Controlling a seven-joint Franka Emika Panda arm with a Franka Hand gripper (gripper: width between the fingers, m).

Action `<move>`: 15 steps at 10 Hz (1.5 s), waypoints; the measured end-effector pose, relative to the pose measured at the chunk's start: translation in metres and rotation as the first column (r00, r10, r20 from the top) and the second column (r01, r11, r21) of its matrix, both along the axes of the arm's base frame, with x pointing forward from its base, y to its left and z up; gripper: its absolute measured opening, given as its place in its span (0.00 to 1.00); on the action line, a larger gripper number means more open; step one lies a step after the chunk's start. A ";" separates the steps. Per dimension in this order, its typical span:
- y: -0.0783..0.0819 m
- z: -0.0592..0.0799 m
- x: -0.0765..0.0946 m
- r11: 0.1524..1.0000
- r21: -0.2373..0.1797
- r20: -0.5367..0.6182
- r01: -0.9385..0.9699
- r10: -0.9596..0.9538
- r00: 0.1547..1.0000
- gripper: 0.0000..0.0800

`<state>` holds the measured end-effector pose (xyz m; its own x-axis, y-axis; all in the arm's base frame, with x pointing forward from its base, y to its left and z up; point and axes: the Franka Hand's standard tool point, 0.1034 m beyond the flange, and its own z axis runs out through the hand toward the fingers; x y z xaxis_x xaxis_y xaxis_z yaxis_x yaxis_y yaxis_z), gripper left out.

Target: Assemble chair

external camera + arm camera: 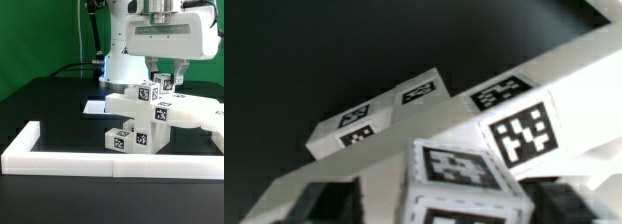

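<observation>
Rail (60, 150) fronts chair (150, 110); marker board (95, 107) lies behind.

White chair (150, 112) partly assembled, tagged blocks stacked, flat seat piece sticking out toward 3 o'clock, two small tagged cubes on top; sits at 12 o'clock of the border rail's long run.

The white Franka arm hangs over the black table, wrist pointing straight down. Its two-finger gripper (167, 76) sits low — dark fingers (322, 203) stand apart in the wrist view, one on either side, seemingly open, though blur hides any contact.
</observation>
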<state>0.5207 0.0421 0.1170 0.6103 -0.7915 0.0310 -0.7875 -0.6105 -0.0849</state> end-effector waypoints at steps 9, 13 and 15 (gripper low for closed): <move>0.000 0.001 0.002 0.776 -0.073 0.002 -0.626 0.628 0.778 0.81; -0.001 0.002 0.003 0.579 -0.099 -0.014 -0.809 0.813 0.583 0.81; -0.002 0.002 0.003 0.438 -0.112 -0.032 -0.892 0.896 0.444 0.81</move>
